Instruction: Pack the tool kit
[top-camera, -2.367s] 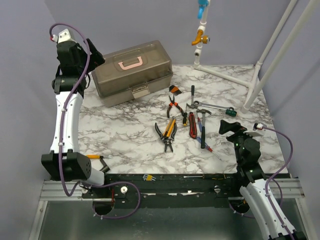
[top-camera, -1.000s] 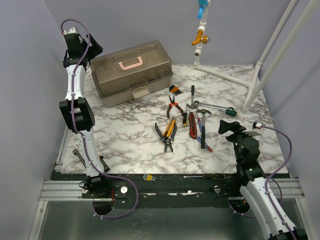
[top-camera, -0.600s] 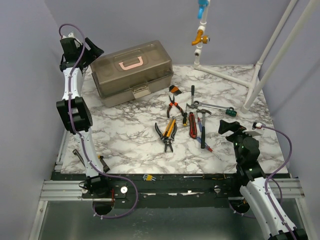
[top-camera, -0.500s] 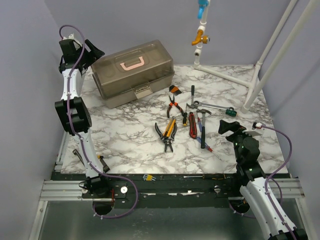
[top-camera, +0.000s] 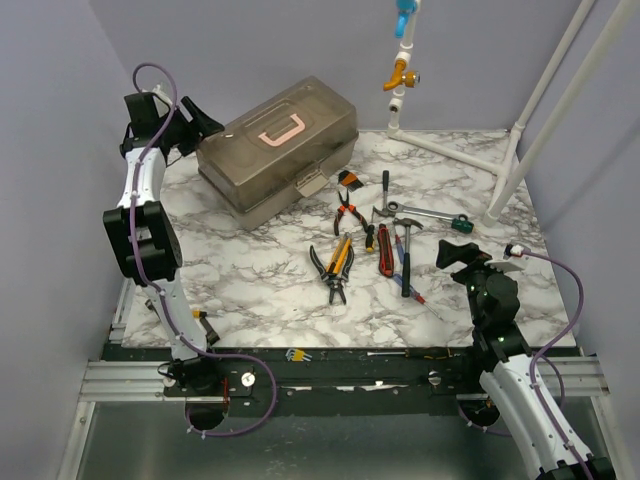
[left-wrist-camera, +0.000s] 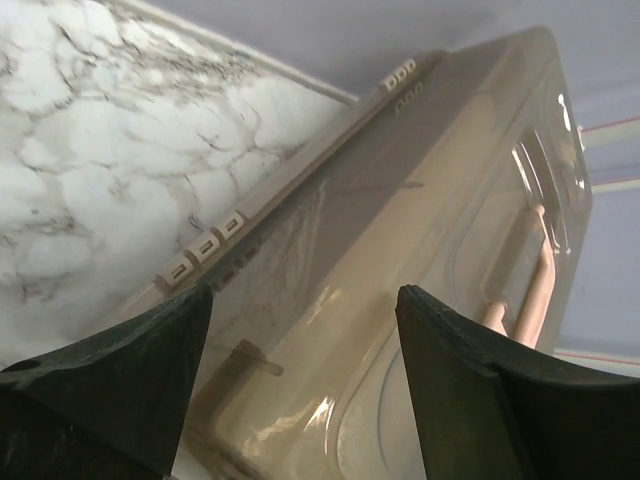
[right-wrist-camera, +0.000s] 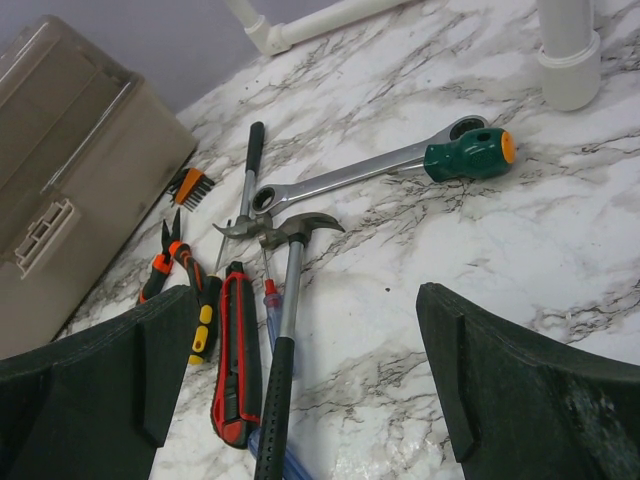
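The translucent grey-brown toolbox (top-camera: 280, 150) stands closed at the back left of the table, turned at an angle, pink handle (top-camera: 278, 130) on its lid. My left gripper (top-camera: 200, 125) is open at the box's left end, its jaws to either side of the box's upper edge (left-wrist-camera: 400, 250) in the left wrist view. The hammer (top-camera: 405, 255), red knife (top-camera: 384, 250), pliers (top-camera: 335, 265) and ratchet wrench (top-camera: 425, 215) lie loose at mid-table. My right gripper (top-camera: 460, 252) is open and empty, just right of the hammer (right-wrist-camera: 285, 330) and knife (right-wrist-camera: 237, 350).
A white pipe frame (top-camera: 520, 130) stands at the back right, and a pipe with an orange valve (top-camera: 400, 70) hangs above the back edge. Small hex keys (top-camera: 297, 354) lie at the front edge. A purple wall is close on the left.
The left arm has swung toward the toolbox's left end, and the box has turned, its right end now farther back. The right arm and the loose tools have not moved.
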